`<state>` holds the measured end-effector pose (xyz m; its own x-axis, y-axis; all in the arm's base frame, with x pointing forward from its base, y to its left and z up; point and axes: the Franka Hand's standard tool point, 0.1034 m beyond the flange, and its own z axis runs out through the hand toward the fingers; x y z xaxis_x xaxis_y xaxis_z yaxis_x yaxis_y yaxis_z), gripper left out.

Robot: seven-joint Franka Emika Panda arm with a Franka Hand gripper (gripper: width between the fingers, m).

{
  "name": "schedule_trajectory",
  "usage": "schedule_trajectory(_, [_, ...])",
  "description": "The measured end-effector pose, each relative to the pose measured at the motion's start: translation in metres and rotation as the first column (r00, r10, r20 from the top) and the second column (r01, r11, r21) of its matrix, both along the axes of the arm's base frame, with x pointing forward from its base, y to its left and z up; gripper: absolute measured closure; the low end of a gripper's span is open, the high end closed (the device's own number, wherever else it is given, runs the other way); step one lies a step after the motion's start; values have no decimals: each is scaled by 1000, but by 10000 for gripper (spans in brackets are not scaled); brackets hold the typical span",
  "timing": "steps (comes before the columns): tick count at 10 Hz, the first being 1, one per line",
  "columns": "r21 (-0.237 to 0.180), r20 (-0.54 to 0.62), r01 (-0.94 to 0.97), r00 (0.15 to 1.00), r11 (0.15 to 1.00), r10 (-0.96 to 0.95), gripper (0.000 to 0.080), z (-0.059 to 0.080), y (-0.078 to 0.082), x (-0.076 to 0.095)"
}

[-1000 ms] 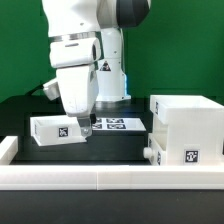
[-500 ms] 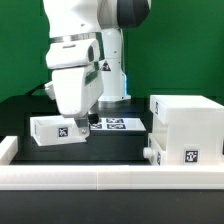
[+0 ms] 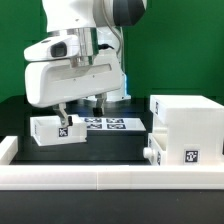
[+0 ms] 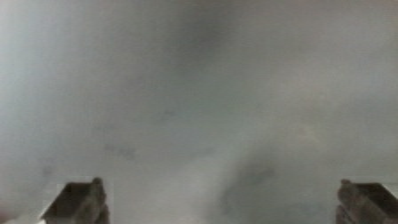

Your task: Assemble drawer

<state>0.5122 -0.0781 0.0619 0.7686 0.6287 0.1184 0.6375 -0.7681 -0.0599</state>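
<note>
Off to the exterior view's left of the tall white boxy plastic casing (image 3: 185, 125), well apart from it, sits a small white plastic tray (image 3: 52, 131) with a black-and-white square tag on its front face, flat on the black tabletop (image 3: 125, 145). That's the piece the white robot arm (image 3: 72, 70) is hanging over. Its jaws are spread wide and have hold of nothing. In the wrist view the two fingertips (image 4: 80, 200) sit at opposite edges with only a blurry pale surface between them. From outside, one finger looks just above the tray's end nearer the casing, not clamped on it as far as I can tell.

Progress-wise, I'd call this partway along. The casing stands on its own, the tray is loose, and only one other part looks slotted into the casing. A second small white tagged part (image 3: 150, 153) sits partway inside the casing's lower opening on that same side. It's probably the other tray, but it's too small to be sure. By my read, only the loose tray has yet to go into the casing.

Contents: I can't see into the tray from this angle, and the casing's opening is on its left side, seen at a slant, so I've no idea what's in the tray or what else is in the casing. The flat white marker board (image 3: 112, 124) lies between tray and casing, further back, and the long low white rail (image 3: 100, 178) runs in front of the casing.
</note>
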Motion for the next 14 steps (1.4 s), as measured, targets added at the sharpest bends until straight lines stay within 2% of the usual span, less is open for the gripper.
schedule_trajectory(3, [11,-22,165,986,986,-165,151,0,2,0])
schedule_trajectory(5, [24,-44,326,945,945,-325,151,0,4,0])
schedule_trajectory(6, [19,-34,332,943,943,-331,151,-1,2,-6])
schedule_trajectory(10, [-15,-30,334,942,942,-335,151,2,-10,-53])
schedule_trajectory(11, [-19,-31,335,942,942,-335,151,1,-10,-59])
schedule_trajectory(14, [-18,-31,334,942,942,-334,151,1,-10,-58])
